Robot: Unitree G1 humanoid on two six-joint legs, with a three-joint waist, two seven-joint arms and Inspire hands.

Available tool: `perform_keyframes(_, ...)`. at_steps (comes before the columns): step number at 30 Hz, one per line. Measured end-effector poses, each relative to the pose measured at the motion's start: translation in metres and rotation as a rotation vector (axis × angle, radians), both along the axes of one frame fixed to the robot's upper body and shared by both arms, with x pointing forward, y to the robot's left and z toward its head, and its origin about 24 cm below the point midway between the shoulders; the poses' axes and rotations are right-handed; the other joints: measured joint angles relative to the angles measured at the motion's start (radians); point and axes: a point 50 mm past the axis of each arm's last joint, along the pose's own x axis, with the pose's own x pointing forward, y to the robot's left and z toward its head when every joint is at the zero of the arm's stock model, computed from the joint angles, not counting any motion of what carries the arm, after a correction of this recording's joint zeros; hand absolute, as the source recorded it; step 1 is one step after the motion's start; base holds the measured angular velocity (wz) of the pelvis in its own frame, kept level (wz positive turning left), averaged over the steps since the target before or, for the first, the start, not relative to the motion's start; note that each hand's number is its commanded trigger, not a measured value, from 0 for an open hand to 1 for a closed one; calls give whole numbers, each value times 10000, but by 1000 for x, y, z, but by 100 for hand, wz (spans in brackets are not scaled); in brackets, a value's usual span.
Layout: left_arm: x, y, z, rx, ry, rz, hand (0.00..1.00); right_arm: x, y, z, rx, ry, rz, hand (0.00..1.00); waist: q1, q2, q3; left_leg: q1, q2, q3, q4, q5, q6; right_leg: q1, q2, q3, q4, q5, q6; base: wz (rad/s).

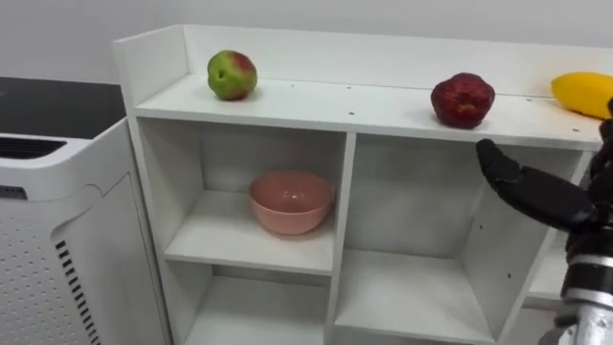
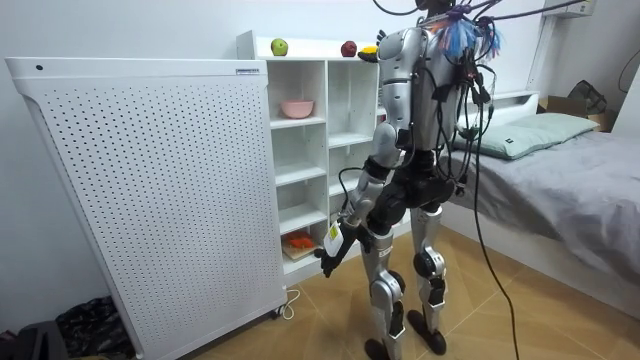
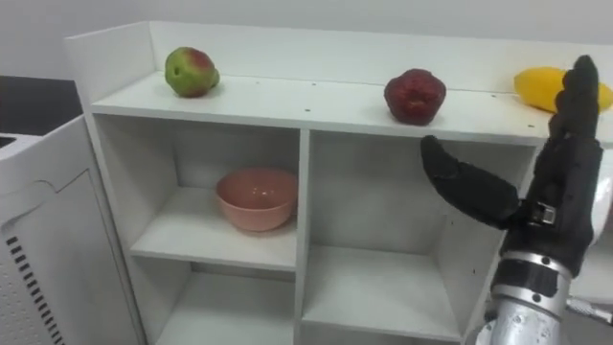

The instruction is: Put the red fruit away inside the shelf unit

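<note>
Skin looks smooth and slippery on the red apple (image 3: 414, 96); I'd cup its sides. My right hand (image 3: 562, 203) is open, empty.

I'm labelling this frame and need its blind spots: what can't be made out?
Yellow fruit: cut off by the left eye view's right edge.
Left hand: too small in the room view.
Orange thing: too small in the room view.

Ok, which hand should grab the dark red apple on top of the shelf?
Right, probably. The right hand is raised, open, just below the dark red apple; the left hand hangs low at the robot's side, far from the shelf top.
</note>
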Motion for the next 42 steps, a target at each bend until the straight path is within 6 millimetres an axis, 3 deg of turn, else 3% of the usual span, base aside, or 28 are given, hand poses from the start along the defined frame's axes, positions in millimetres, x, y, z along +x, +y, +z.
perform_keyframes(5, 1, 3, 1, 76, -39, -25, 0, 8, 2, 9, 368, -175, 382, 0, 140, -91, -26, 12, -9, 1, 6, 2, 3, 21, -8, -11, 3, 0, 0, 0)
perform_keyframes(12, -6, 5, 0, 183, 219, 32, 0, 26, -3, 21, 1050, -141, 917, 0, 181, -143, 25, -10, -29, -41, 9, 68, -1, 82, -37, -186, 16, 1, -2, 1)
perform_keyframes(21, -11, 4, -1, 16, 560, 69, 0, 31, -5, 15, 1147, 215, 1072, 0, 177, -84, 67, -107, -39, -198, 108, 80, -7, 98, -54, -350, 20, 1, -2, 5)
perform_keyframes(30, -5, 4, 1, -204, 406, -33, 0, 39, -22, 13, 421, 810, 907, 0, 206, -75, 25, -222, -53, -250, 175, 95, 1, 27, -85, -484, 33, 0, -3, 1)
perform_keyframes(35, 3, 8, 4, -176, 178, -154, 0, 45, -27, 14, 87, 1228, 1003, 0, 207, -189, -41, -247, -51, -248, 164, 116, -7, 10, -83, -499, 37, 0, -3, 0)
perform_keyframes(42, 5, 12, 5, -58, 117, -184, 0, 47, -28, 12, -158, 1538, 1237, 0, 155, -384, -31, -246, -52, -249, 165, 117, -7, 24, -85, -494, 28, 3, -7, 0)
